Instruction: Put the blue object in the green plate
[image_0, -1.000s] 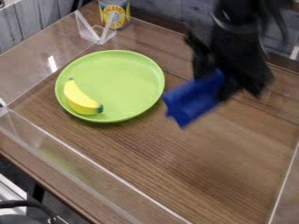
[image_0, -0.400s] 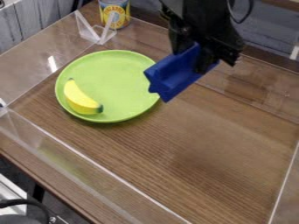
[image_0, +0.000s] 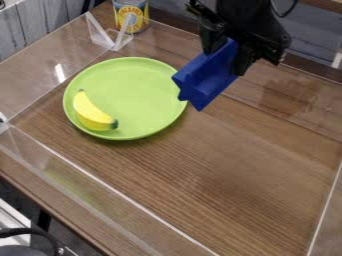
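Holding the block (image_0: 207, 78) in the jaws, closed on its upper part, just beside the right rim of the plate (image_0: 126, 91) as seen by the camera. Hanging at a slant there, with the lower end directed down, and covering a small part of the plate's right edge in this view. Not possible to tell exactly how high above the surface (image_0: 201, 170), nor how far from the rim in depth. Of royal blue colour, long in shape, and not lying inside the plate.

Coming down to the block from behind and to the right of the plate, a dark arm (image_0: 262, 36), partly cut by the upper border of the view.

Inside the plate, near its left rim, a yellow banana (image_0: 92, 111), curved, lying with one end toward the front. Round, light green and shallow, the plate, resting flat on the brown wooden surface.

Behind the plate, a can (image_0: 131, 16) with yellow and blue colours, standing upright. Between can and plate, a little to the left, a piece of clear plastic (image_0: 107, 36). In front of the plate and to its left, at the lower corner of the view, some dark cable (image_0: 30, 233), partly cut off.
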